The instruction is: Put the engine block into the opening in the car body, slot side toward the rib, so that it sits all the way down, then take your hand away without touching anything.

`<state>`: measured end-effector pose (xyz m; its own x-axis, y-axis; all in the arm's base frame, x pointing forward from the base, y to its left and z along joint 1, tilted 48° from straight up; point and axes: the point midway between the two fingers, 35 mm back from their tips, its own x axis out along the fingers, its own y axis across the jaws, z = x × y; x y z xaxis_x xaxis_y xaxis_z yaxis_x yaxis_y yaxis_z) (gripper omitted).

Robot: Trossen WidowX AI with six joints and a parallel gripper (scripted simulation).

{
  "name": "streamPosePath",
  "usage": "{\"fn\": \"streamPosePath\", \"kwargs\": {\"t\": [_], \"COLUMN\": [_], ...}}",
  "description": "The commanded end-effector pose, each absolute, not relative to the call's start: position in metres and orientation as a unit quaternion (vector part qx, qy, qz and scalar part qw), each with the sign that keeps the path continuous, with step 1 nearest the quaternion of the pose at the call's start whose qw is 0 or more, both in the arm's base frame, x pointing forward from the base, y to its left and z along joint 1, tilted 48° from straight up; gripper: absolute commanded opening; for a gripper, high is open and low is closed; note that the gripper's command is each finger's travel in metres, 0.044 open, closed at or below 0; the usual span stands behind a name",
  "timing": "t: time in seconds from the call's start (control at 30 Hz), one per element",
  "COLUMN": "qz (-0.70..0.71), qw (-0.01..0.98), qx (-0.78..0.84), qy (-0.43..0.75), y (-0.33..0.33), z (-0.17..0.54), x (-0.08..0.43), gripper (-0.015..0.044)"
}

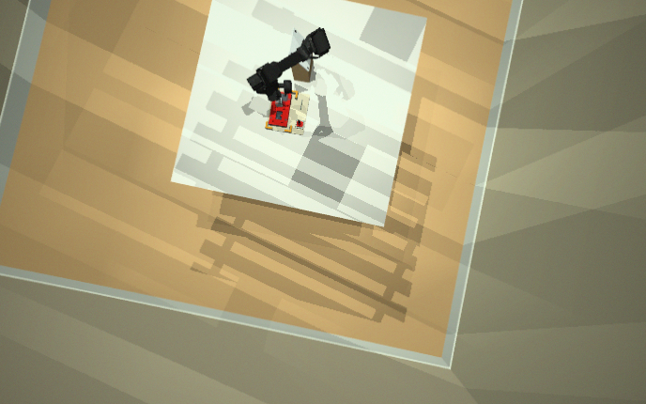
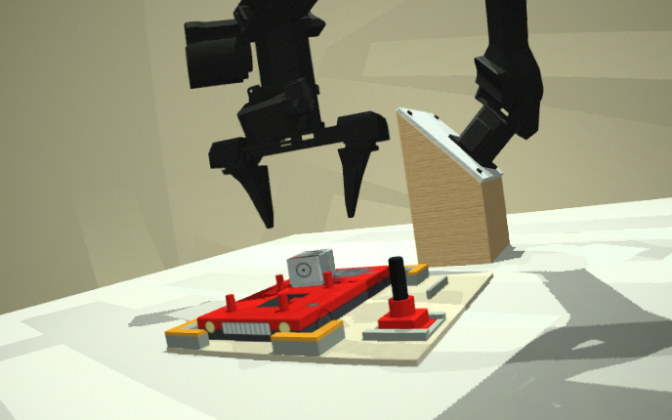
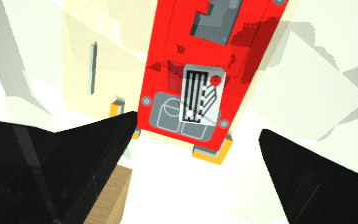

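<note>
The grey engine block [image 2: 303, 270] [image 3: 203, 95] sits on the red car body [image 1: 274, 121] [image 2: 234, 315] [image 3: 168, 30] and stands well above its top. In the wrist view it lies partly over the grey printed panel, and the grey-floored opening shows uncovered farther up the car body. Its striped face shows to the wrist camera. Its underside is hidden, and the rib shows in part. My gripper [image 2: 310, 222] [image 3: 198, 125] is wide open and empty. Its fingertips hang above the block, one to each side, and do not touch it.
A black post [image 2: 398, 278] in a red base stands beside the car on the beige plate [image 2: 464, 292] [image 3: 121, 30]. Orange-topped corner stops [image 2: 307, 336] [image 3: 213, 155] surround the car. Short red pegs [image 2: 283, 302] rise from the body. The wooden arm mount [image 2: 448, 219] [image 3: 112, 195] stands behind.
</note>
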<state>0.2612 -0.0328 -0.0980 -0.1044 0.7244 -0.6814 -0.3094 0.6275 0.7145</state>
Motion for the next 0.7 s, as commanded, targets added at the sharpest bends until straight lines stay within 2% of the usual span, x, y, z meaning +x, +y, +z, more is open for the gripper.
{"fn": "streamPosePath", "kwargs": {"t": [0.0,0.67], "qz": [0.402,0.402], "qw": [0.651,0.651], "qx": [0.159,0.159], "qy": [0.624,0.624], "y": [-0.031,-0.009], "z": [-0.097,-0.117], "x": [0.270,0.267], "gripper": [0.0440,0.0440]}}
